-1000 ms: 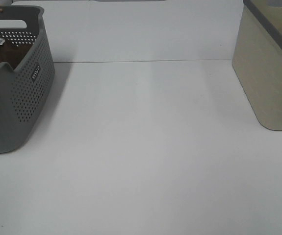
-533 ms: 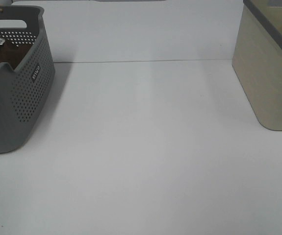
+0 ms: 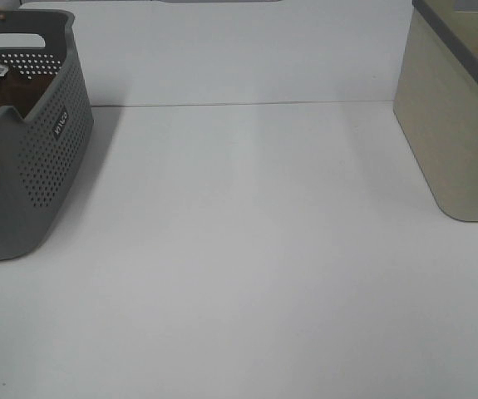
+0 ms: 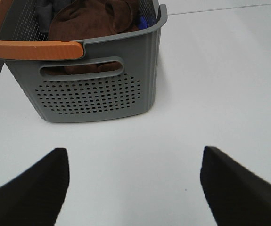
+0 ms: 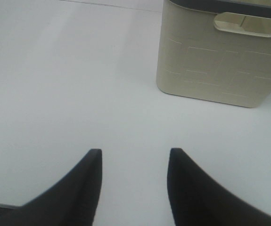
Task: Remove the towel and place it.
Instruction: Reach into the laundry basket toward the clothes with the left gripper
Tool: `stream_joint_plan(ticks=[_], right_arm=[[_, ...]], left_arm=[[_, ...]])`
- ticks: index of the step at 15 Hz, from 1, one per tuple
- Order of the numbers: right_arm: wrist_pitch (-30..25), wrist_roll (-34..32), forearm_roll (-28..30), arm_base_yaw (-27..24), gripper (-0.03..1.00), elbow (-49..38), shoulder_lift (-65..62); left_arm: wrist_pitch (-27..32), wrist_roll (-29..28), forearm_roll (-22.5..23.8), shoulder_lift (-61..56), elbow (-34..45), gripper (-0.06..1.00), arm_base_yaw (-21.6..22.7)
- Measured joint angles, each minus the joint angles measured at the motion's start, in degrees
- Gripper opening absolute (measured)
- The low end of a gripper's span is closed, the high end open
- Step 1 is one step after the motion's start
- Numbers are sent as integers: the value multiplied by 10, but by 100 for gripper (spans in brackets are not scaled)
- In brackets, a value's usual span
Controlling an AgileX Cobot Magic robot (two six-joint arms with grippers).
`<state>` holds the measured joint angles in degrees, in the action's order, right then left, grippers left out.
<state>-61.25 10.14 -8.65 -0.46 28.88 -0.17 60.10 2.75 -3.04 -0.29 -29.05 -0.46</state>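
The towel (image 4: 90,21) is seen bunched inside the grey perforated basket (image 4: 93,94), reddish-brown and rumpled, with its folds rising to about rim level. A dark grey cloth (image 4: 43,9) is tucked beside it in the basket, and a bit of blue cloth (image 4: 144,21) shows against the opposite wall. An orange handle (image 4: 31,49) is fitted along the basket's near rim. The basket is stood on the white tabletop (image 3: 247,249) at the left of the high view, where only a strip of brown is visible over its wall.

The left end effector (image 4: 134,153) is held above the bare tabletop, just in front of the basket, with its 2 fingers spread wide and nothing between them. The right end effector (image 5: 135,150) is also parted, less widely, and nothing is gripped. A beige bin (image 5: 220,61) with a moulded handle slot is faced by it, near but apart, at the right of the tabletop.
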Motion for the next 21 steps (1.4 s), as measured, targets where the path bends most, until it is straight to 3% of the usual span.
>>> stream_joint_plan(ticks=[21], right_arm=[[0, 0, -1, 0, 43, 0, 0]], left_arm=[[-1, -10, -4, 0, -1, 74, 0]])
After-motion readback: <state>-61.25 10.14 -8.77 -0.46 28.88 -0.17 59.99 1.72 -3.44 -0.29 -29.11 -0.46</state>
